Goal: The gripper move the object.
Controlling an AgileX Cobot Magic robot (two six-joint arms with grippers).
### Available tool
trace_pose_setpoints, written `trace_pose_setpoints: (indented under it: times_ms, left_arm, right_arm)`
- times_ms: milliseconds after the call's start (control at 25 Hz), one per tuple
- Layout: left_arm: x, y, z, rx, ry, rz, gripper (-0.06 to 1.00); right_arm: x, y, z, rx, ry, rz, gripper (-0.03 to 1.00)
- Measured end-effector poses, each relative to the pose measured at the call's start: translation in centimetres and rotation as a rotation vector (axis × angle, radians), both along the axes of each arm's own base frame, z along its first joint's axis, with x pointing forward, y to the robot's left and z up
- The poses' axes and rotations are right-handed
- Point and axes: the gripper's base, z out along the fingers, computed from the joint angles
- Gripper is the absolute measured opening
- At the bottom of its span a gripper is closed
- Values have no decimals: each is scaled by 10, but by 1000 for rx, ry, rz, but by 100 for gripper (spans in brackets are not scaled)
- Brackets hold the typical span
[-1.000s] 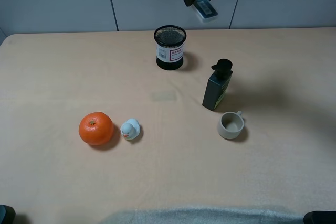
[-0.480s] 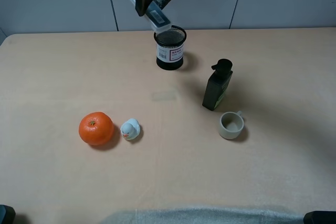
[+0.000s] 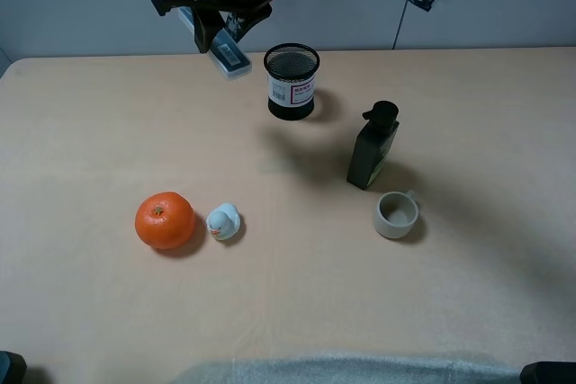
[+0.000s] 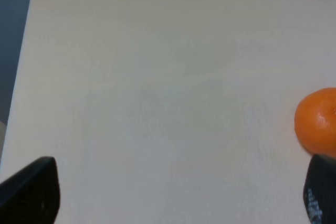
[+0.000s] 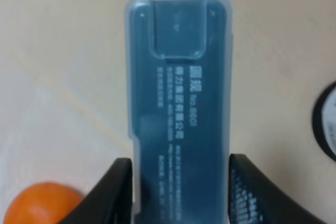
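Note:
My right gripper [image 3: 225, 8] reaches across from the right and hangs over the table's far edge, left of the black mesh cup [image 3: 292, 81]. It is shut on the grey-blue translucent case [image 3: 226, 53], which tilts down out of the claw above the table. In the right wrist view the case [image 5: 178, 108] fills the middle between the two black fingers [image 5: 113, 192], with its dark label facing the camera. My left gripper [image 4: 178, 195] is open and empty, high over bare table near the orange [image 4: 317, 121].
The orange [image 3: 165, 219] and a small toy duck [image 3: 223, 220] sit at the front left. A dark green pump bottle [image 3: 373, 147] and a small grey cup [image 3: 396, 214] stand right of centre. A grey cloth [image 3: 351, 370] lies at the front edge.
My right gripper has carried the case leftwards, from above and right of the mesh cup, past it, to its left, and a little lower. Nothing on the table has moved.

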Motion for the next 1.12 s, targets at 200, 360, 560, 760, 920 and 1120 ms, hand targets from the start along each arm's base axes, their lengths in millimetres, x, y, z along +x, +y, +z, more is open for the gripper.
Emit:
trace_pose_setpoints:
  times_ms: [200, 360, 560, 760, 920, 1120]
  left_arm:
    - [0, 0, 0, 0, 0, 0, 92]
    - [0, 0, 0, 0, 0, 0, 92]
    - [0, 0, 0, 0, 0, 0, 92]
    - [0, 0, 0, 0, 0, 0, 92]
    - [0, 0, 0, 0, 0, 0, 92]
    - [0, 0, 0, 0, 0, 0, 92]
  right_arm:
    - [6, 8, -18, 23, 4, -36, 29]
    - [13, 14, -38, 32, 11, -68, 29]
    - [21, 19, -56, 50, -11, -109, 29]
    - [29, 22, -72, 43, -39, -147, 29]
    - [34, 21, -81, 34, -54, -165, 29]
    - [44, 14, -96, 11, -61, -185, 29]
